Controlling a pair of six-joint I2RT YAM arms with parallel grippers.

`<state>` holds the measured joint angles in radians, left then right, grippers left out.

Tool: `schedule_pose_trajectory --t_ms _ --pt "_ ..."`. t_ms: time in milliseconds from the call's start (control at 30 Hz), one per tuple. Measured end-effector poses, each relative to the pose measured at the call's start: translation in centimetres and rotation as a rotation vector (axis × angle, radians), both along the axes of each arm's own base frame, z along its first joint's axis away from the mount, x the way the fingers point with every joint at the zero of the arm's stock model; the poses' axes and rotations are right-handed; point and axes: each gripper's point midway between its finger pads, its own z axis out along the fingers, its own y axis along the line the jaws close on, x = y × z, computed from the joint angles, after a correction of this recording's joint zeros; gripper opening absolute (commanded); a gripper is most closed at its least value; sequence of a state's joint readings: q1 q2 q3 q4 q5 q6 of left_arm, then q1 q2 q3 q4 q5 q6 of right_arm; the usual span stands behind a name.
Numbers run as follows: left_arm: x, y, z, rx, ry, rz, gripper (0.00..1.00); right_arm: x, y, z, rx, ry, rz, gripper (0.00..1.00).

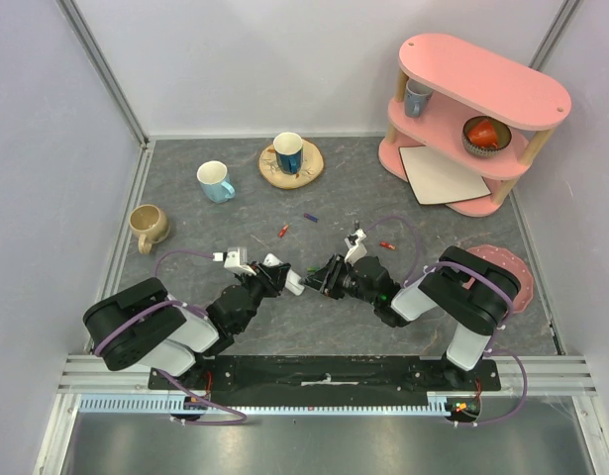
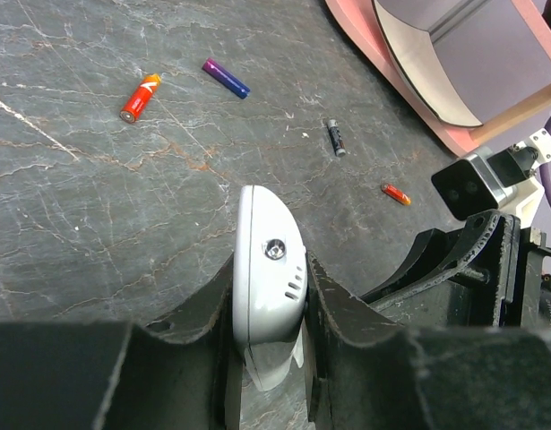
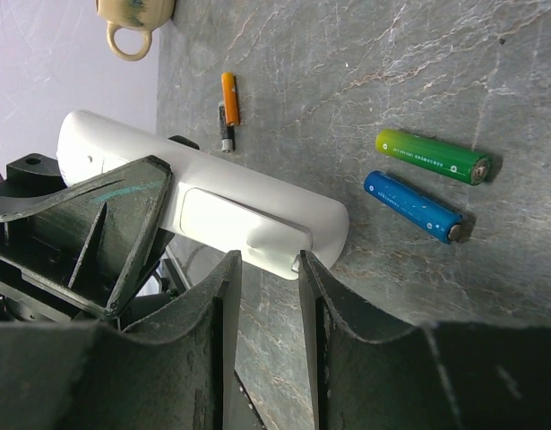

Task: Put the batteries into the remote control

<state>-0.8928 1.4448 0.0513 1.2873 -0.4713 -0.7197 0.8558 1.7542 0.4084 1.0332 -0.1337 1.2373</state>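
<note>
Remote control (image 1: 295, 285) — slim, white, plastic — sits between both arms over the grey marbled table (image 1: 185, 218) in the top view. Left wrist: the left gripper (image 2: 271, 291) pinches it partway along its length, so a sideways shove could twist it loose. Right wrist: the right gripper (image 3: 264, 273) stands part-open at the back cover, holding nothing — a stray sweep could roll the green cylindrical battery (image 3: 432, 157) and blue cylindrical battery (image 3: 414, 206) away.

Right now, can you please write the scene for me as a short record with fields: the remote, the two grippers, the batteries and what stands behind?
held item: remote, white
left arm: left gripper shut on the remote
right arm: right gripper open, its tips at the remote's end
loose items: green battery beside blue battery; purple battery; all lying on the table
background: pink shelf
</note>
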Motion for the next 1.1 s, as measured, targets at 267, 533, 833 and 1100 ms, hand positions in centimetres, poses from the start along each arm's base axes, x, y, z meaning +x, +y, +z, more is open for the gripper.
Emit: schedule_pose_trajectory --t_ms 267,533,833,1100 --pt "0.00 0.05 -0.11 0.004 0.003 0.003 0.02 -0.03 -0.06 -0.01 -0.006 0.000 0.001 0.39" --pt "-0.14 0.17 0.17 0.006 0.005 0.001 0.02 -0.01 -0.05 0.14 -0.005 -0.007 0.002 0.39" --pt "-0.35 0.22 0.23 0.013 0.010 -0.004 0.02 0.04 -0.08 0.14 -0.006 -0.009 0.000 0.39" --pt "-0.48 0.27 0.31 0.016 0.013 -0.007 0.02 0.09 -0.11 0.13 -0.007 -0.010 -0.001 0.38"
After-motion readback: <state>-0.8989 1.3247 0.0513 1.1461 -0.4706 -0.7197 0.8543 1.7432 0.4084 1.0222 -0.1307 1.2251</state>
